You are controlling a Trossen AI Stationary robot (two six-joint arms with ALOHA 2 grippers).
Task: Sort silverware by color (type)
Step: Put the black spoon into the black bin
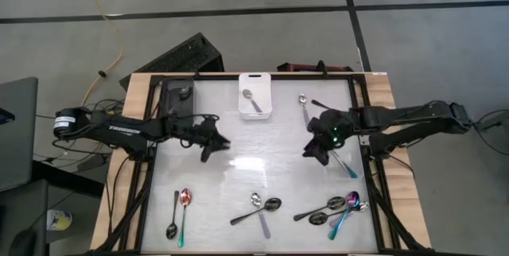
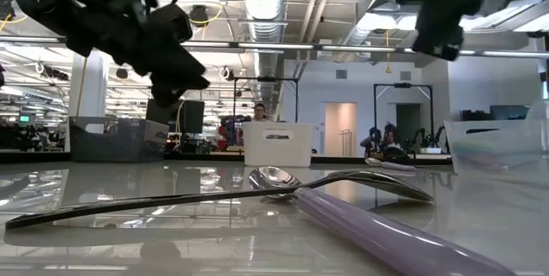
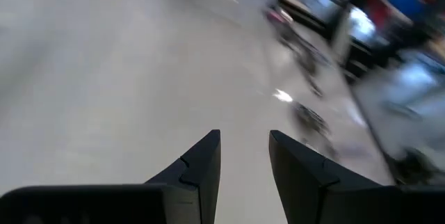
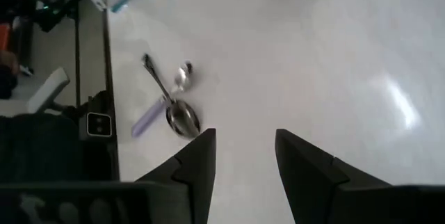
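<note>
Silverware (image 1: 262, 208) lies scattered along your table's six o'clock edge. Your left gripper (image 1: 216, 147) hovers near centre, and your right gripper (image 1: 315, 151) at three o'clock, both spread, empty.

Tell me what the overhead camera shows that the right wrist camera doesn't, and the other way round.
Only the high view shows the white bin holding one silver spoon, the dark bin, the left gripper and the spoons along the near edge. Only the right wrist view shows the right gripper open and empty up close. Both show the silver spoon by the lavender-handled one.
</note>
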